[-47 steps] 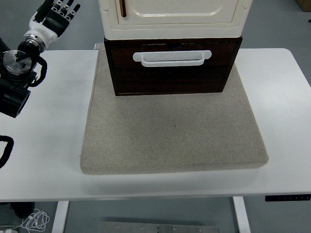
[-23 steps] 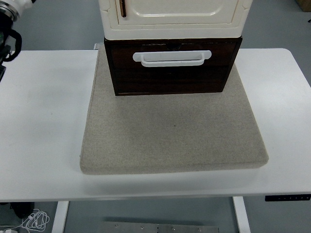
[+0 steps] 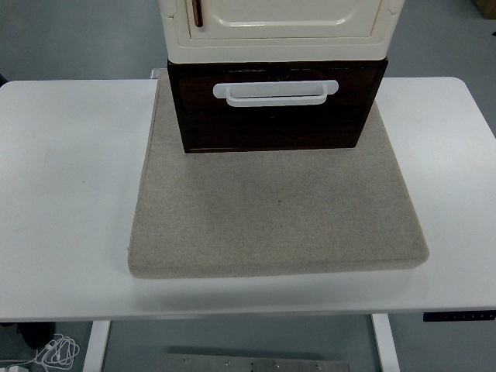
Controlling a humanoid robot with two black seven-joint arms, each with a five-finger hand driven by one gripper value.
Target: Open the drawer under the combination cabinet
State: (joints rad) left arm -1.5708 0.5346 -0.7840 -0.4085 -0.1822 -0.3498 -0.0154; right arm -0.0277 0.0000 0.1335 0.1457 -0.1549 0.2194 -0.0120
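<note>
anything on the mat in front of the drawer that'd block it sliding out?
Nothing visible. The beige mat in front of the dark drawer is bare all the way to its near edge, so the pull-out path looks clear. The white handle is unobstructed too. Neither robot hand is in view.

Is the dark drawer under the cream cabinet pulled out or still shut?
Still shut. The drawer front sits in line with the cabinet above, and no interior shows; no hand holds its white handle.
</note>
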